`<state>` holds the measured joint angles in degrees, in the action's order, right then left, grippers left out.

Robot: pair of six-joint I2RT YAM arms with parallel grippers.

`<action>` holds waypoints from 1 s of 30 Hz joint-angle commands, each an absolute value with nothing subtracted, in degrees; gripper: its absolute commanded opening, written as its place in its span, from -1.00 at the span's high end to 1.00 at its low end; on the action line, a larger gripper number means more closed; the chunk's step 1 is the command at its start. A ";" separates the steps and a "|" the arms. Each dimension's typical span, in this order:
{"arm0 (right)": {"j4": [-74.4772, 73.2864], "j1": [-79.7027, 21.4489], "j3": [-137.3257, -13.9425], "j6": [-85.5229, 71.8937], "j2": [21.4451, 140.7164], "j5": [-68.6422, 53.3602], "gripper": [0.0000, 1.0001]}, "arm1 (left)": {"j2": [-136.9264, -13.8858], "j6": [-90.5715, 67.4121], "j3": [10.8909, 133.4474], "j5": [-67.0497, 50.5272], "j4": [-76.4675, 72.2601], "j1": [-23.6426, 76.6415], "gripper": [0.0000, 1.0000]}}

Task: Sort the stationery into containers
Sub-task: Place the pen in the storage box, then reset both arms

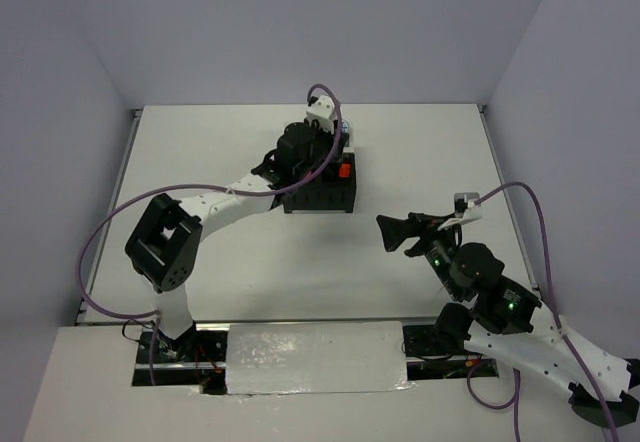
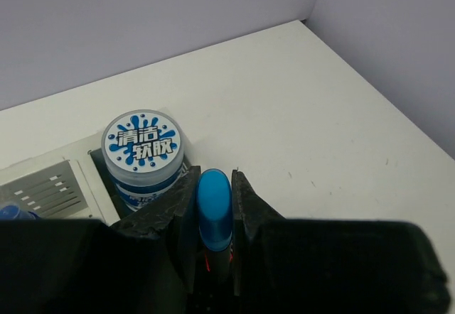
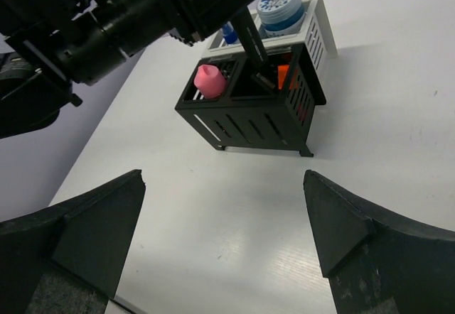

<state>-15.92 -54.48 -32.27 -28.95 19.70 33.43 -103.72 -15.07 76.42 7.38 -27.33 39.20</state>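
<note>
My left gripper [image 2: 213,175] is shut on a black highlighter with a blue cap [image 2: 214,204], held cap up. It hangs over the containers, its fingers [image 3: 250,44] reaching down over the black box [image 3: 249,118]. In that box a pink marker [image 3: 208,79] stands in the left compartment and an orange-capped highlighter [image 3: 286,76] in the right one. Behind it, a round blue-white tub [image 2: 142,147] sits in a light grey tray [image 3: 317,35]. The same tray's left compartment holds something blue [image 3: 229,33]. My right gripper [image 3: 224,179] stands open and empty over bare table, short of the box.
White walls close the table at the back and on both sides. The left arm's elbow [image 1: 165,242] and its purple cable [image 1: 95,252] reach across the left half. The right arm's base [image 1: 530,337] is at the near right.
</note>
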 commanded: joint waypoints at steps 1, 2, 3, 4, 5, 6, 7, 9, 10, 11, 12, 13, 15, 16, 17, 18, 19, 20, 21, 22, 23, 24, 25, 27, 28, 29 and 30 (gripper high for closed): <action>-14.85 -54.23 -35.33 -26.46 20.39 31.38 -0.99 | -103.80 -11.69 77.00 9.49 -33.48 39.11 0.53; -14.68 -54.23 -35.33 -26.46 21.00 31.38 -0.99 | -103.80 -11.69 76.56 9.67 -33.92 39.11 0.50; -14.50 -54.23 -35.33 -26.19 21.27 31.46 -0.99 | -103.62 -11.78 75.42 10.02 -34.53 39.02 0.48; -14.15 -54.23 -35.25 -26.10 21.53 31.38 -0.99 | -103.54 -11.86 74.80 10.02 -34.89 39.02 0.43; -13.80 -54.32 -35.07 -26.02 21.71 31.29 -0.99 | -103.45 -11.95 74.27 9.41 -35.24 39.02 0.37; -13.19 -54.23 -34.98 -25.93 22.23 31.29 -0.99 | -102.93 -12.13 73.75 9.32 -35.33 39.02 0.19; -12.92 -54.23 -34.98 -25.67 22.41 31.20 -0.99 | -102.66 -12.39 72.17 8.97 -36.20 39.02 0.04; -12.22 -54.31 -34.98 -25.58 23.20 31.20 -0.99 | -101.17 -13.09 69.45 8.79 -37.35 39.02 -0.48; -12.04 -54.23 -35.07 -25.40 23.46 31.20 -0.99 | -100.64 -13.44 68.56 8.88 -38.66 39.02 -0.60; -11.95 -54.14 -35.24 -25.40 23.64 31.20 -0.99 | -100.03 -13.88 67.68 9.31 -38.85 39.11 -0.72; -11.78 -54.23 -35.33 -25.31 23.99 31.20 -0.99 | -99.32 -14.32 66.98 9.40 -39.20 39.11 -0.78; -11.69 -54.23 -35.42 -25.14 24.17 31.20 -0.99 | -98.01 -14.41 65.67 9.49 -39.37 39.11 -0.80; -11.86 -54.14 -35.68 -24.96 24.35 31.46 -0.99 | -95.03 -15.03 64.61 11.06 -37.98 39.46 -0.87; -11.95 -54.14 -35.77 -24.70 24.43 31.73 -0.99 | -93.62 -15.73 64.34 11.86 -37.01 39.46 -0.90; -12.82 -54.14 -36.21 -24.52 24.43 32.08 -0.99 | -91.86 -16.34 63.99 12.65 -34.74 39.55 -0.96; -13.27 -54.14 -36.56 -24.35 24.35 32.43 -0.99 | -87.84 -16.96 63.46 13.53 -33.06 39.55 -0.99; -13.97 -54.14 -36.91 -24.26 24.26 33.13 -0.99 | -85.71 -18.88 63.46 15.80 -30.87 39.64 -0.99; -15.37 -54.14 -37.87 -24.17 24.08 33.31 -0.99 | -83.17 -20.03 63.72 16.52 -24.50 39.64 -0.99; -16.25 -54.14 -38.49 -23.91 23.91 33.48 -0.99 | -78.88 -21.00 65.29 17.22 -20.34 39.64 -0.99; -17.48 -54.14 -39.28 -23.82 23.82 34.18 -0.99 | -77.10 -23.01 66.61 19.49 -15.17 39.64 -0.99; -20.97 -54.05 -41.72 -23.82 24.25 34.89 -0.99 | -75.34 -24.33 68.10 20.99 -9.64 39.64 -0.99; -23.01 -54.23 -43.23 -23.73 24.69 35.68 -0.99 | -71.93 -25.30 70.20 22.40 0.34 39.64 -0.99; -25.46 -54.14 -45.07 -23.73 25.31 36.47 -0.99 | -70.33 -27.49 70.92 24.41 5.57 39.64 -0.99; -34.69 -54.14 -51.83 -24.52 28.55 39.10 -0.99 | -66.03 -30.13 73.20 31.88 21.08 39.46 -0.99; -38.02 -54.05 -56.55 -24.96 29.87 39.89 -0.99 | -64.79 -32.58 73.82 35.04 26.23 39.38 -0.99; -44.06 -54.14 -58.95 -25.22 32.23 41.38 -0.99 | -63.47 -34.09 74.26 41.25 31.06 39.29 -0.99; -47.08 -54.14 -60.98 -25.83 33.30 41.92 -0.99 | -60.93 -35.49 74.70 44.18 35.90 38.85 -0.99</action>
<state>-33.41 -54.35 -54.30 -24.91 30.15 37.06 -63.88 -28.32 73.73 29.58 10.85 39.44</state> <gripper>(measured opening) 0.994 0.993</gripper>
